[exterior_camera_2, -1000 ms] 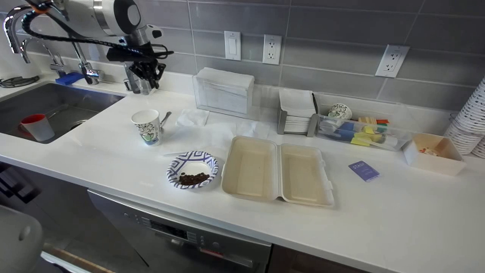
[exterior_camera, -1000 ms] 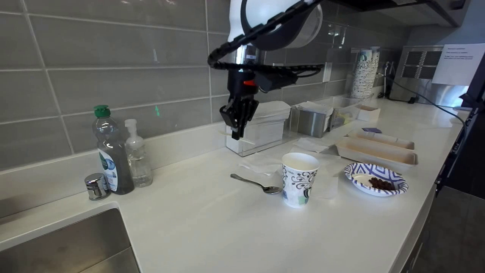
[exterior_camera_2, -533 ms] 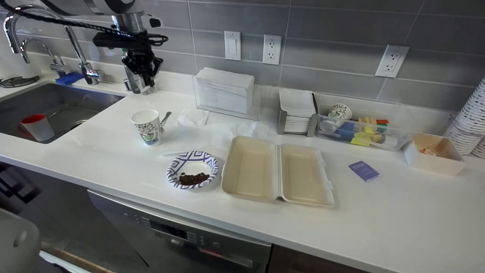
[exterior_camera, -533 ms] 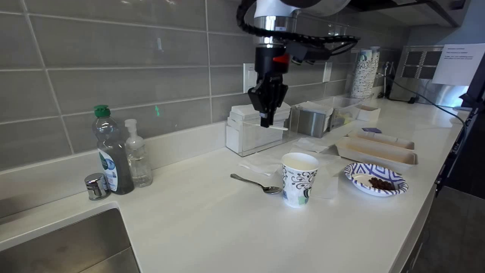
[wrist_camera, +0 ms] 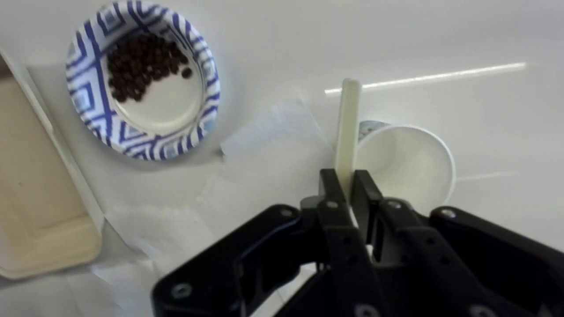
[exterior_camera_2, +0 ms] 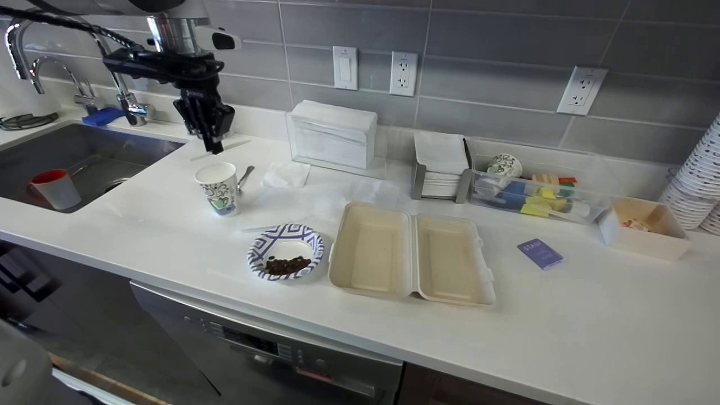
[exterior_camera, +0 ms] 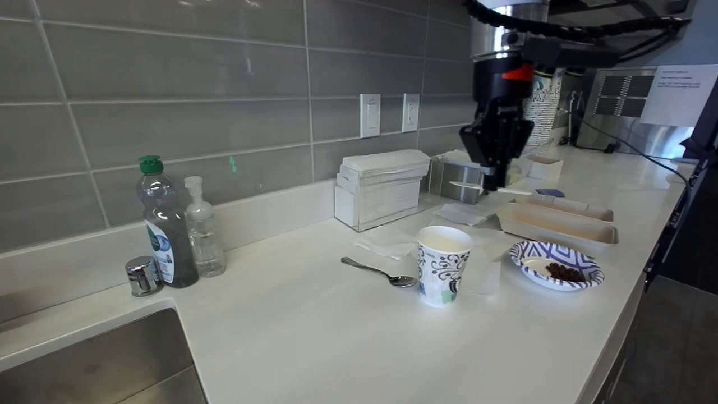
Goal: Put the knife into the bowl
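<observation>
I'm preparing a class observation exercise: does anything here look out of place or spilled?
Slightly: loose paper sheets lie on the counter, odd because similar sheets sit stacked in a clear holder. The dark beans are inside the patterned bowl; I see no spill.

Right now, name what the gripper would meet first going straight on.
Probably the thin white paper napkin or white countertop beside the white patterned paper cup; depth is unclear, so possibly the cup itself.

Bowl (exterior_camera_2: 288, 247) between paper cup (exterior_camera_2: 220, 196) and clamshell (exterior_camera_2: 372, 253) in an exterior view
</observation>
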